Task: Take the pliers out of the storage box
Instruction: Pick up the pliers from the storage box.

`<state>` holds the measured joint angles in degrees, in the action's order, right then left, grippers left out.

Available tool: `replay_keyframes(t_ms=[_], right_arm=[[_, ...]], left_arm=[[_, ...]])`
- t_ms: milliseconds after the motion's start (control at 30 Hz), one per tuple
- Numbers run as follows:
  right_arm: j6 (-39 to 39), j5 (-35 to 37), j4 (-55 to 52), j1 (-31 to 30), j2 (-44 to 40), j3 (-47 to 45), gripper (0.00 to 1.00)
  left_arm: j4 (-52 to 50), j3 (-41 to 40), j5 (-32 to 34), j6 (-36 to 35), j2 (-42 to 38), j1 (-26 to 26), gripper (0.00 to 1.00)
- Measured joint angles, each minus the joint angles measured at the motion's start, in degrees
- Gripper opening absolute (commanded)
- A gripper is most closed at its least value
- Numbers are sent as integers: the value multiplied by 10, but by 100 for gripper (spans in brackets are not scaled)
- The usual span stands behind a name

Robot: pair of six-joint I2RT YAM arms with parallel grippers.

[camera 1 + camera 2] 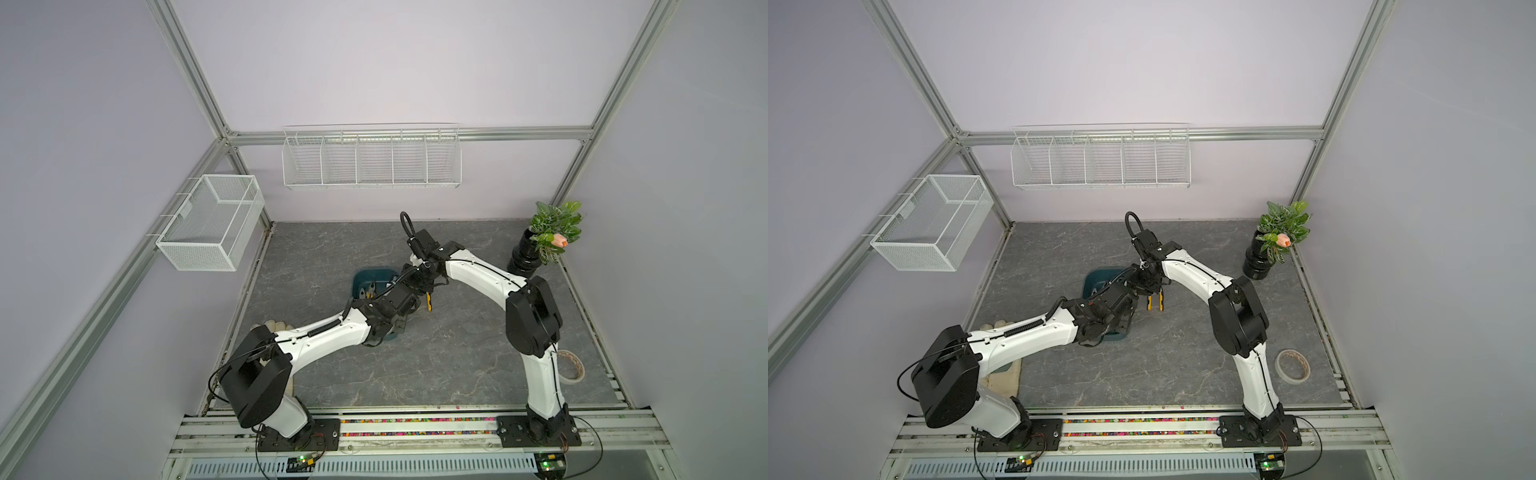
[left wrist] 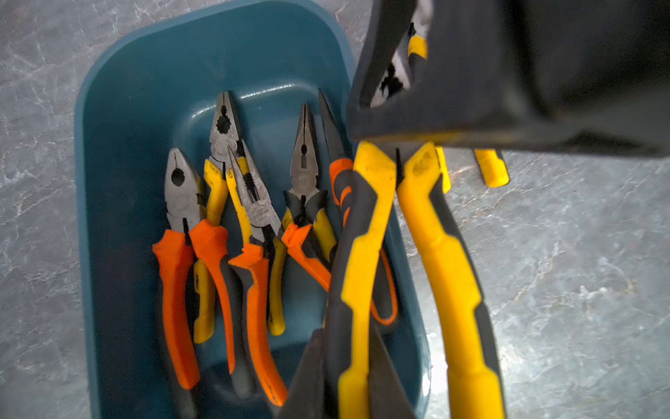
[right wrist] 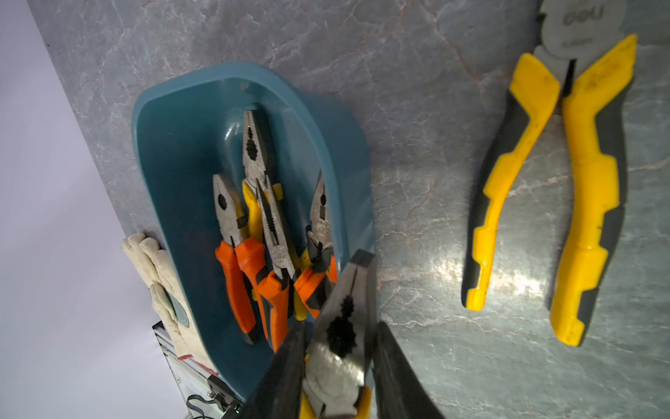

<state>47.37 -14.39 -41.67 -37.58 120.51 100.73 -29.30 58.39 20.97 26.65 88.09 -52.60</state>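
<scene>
Both arms meet over the storage box, which sits mid-desk. Left tool: nearly fully closed, clamped on one yellow-and-black handle of the held pliers. The second handle of that pair hangs free beside it. In the left wrist view the pair lies across the box's long rim, one handle over the box and the other over the desk. Right tool: fingers stand narrowly apart on either side of the same pair's metal head. A thin gap seems to show on one side; cannot tell whether it is actually gripping. Five pliers are in the box, heads all pointing towards the same short end and handles overlapping: three orange-and-black, two yellow-and-black, with at least two needle-nosed. One more yellow-handled pair, the desk pliers, lies flat on the desk outside the box and well apart from it, handles spread. It shows in a top view just beside the right tool. A pale work glove lies at the desk's left edge, clear of the box.
</scene>
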Motion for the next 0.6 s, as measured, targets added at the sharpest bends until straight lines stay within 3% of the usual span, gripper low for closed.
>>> replay_keyframes(t_ms=[67,100,233,467,500,567,600], right_arm=[[14,0,4,0,0,-1,16],[23,-1,7,0,0,-1,13],[32,0,7,0,-1,-2,7],[25,13,5,1,-9,-2,6],[23,16,5,1,-11,-2,7],[17,21,4,3,-16,-2,7],[8,23,4,3,-18,-2,7]], left_arm=[[3,0,0,1,0,-1,0],[3,0,2,5,0,-2,0],[3,0,3,7,0,-3,0],[10,0,2,6,0,-3,0],[12,0,2,6,0,-3,3],[19,0,0,5,0,-3,35],[24,0,-1,2,0,-4,43]])
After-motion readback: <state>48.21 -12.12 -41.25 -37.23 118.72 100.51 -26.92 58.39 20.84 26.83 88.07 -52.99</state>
